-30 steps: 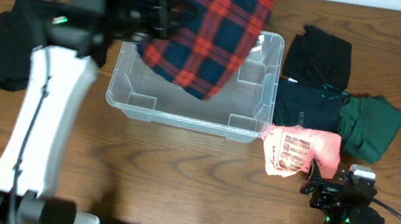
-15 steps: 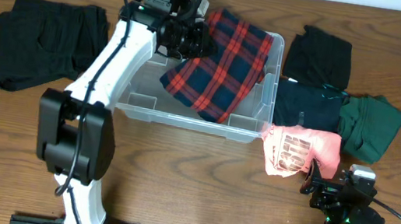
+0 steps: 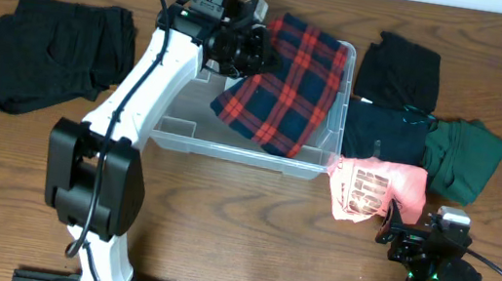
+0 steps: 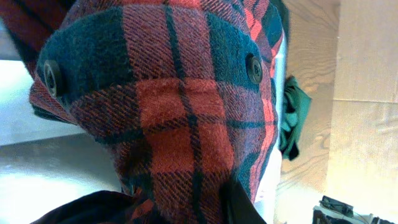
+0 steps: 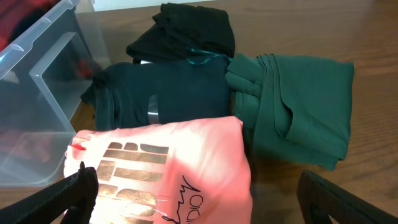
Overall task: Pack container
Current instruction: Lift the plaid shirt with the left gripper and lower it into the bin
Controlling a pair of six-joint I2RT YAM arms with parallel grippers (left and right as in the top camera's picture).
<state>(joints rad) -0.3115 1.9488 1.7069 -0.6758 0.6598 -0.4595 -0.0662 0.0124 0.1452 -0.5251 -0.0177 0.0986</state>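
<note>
right tool (image 5: 196, 180): near right, low over the surface (image 3: 248, 229), fingers spread wide, holding nothing.
open room: a bare strip along the near side, between the arm bases.
pink shirt (image 3: 377, 190): just beyond the right tool, beside the container's near-right corner.
container (image 3: 169, 127): mid-surface, towards the far side; left half bare.
right pile: dark shirt (image 3: 385, 135), green cloth (image 3: 465, 161) and black cloth (image 3: 399, 71) crowd the container's right wall.
black pile (image 3: 56, 54): far left, well apart.
left arm (image 3: 139, 95): stretched from near left to the far rim.
left tool (image 3: 252, 47): closed on the plaid cloth (image 3: 288, 87), which drapes into the container's right half.
hidden: plaid fills the left wrist view, and the fingers are mostly covered.
</note>
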